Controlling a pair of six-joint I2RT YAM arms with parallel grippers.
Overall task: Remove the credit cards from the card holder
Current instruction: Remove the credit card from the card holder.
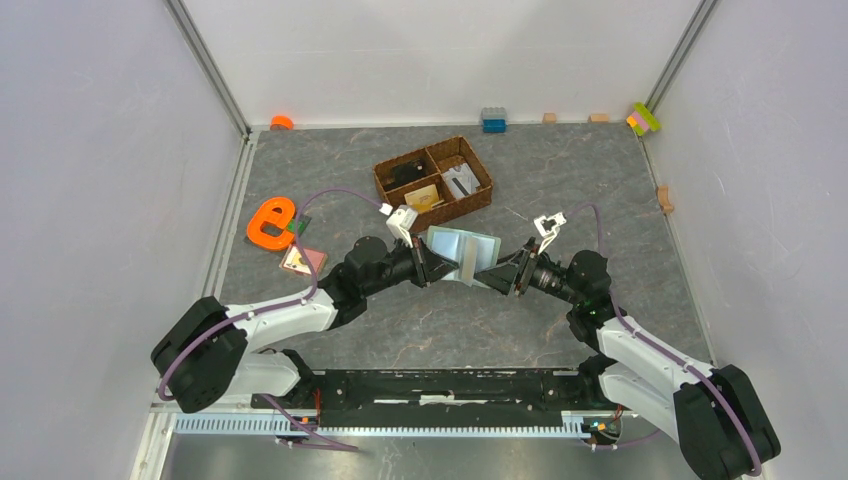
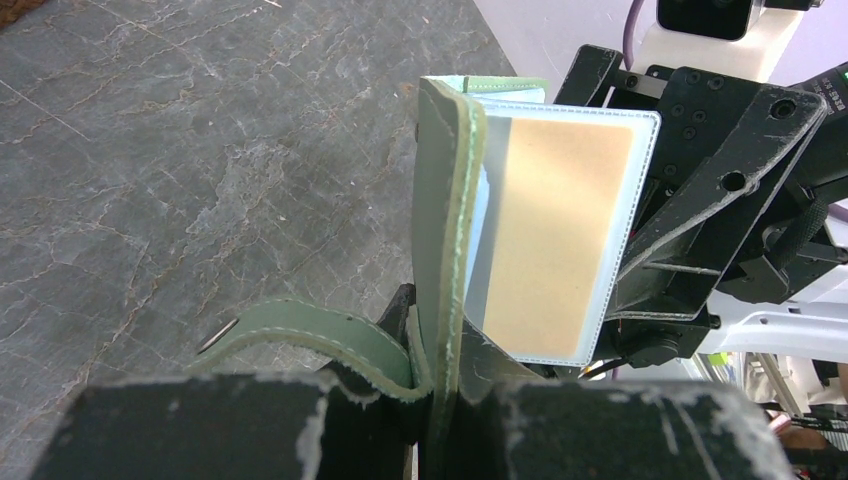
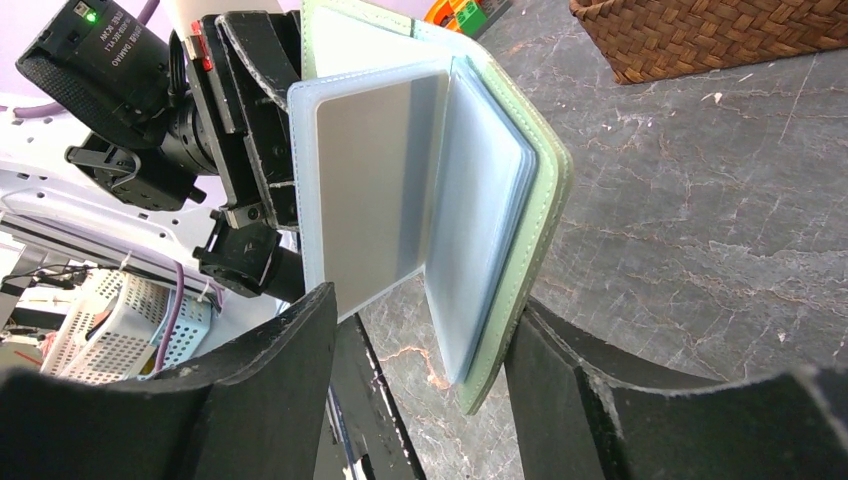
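The sage-green card holder (image 1: 462, 252) hangs open above the table between the two arms. My left gripper (image 2: 440, 390) is shut on one green cover (image 2: 440, 200), and the strap curls off to the left. A tan credit card (image 2: 555, 235) sits in a clear sleeve of the holder. My right gripper (image 3: 425, 320) is open, its jaws straddling the pale blue pages and the other cover (image 3: 540, 200). That cover leans against the right finger. A sleeve with a card (image 3: 365, 195) fans out to the left. Another pinkish-brown card (image 1: 303, 260) lies on the table.
A brown wicker divided basket (image 1: 432, 180) stands behind the holder, also at the top right in the right wrist view (image 3: 720, 35). An orange letter-e shape (image 1: 270, 222) lies left of the arms. Small toy blocks (image 1: 493, 119) line the back wall.
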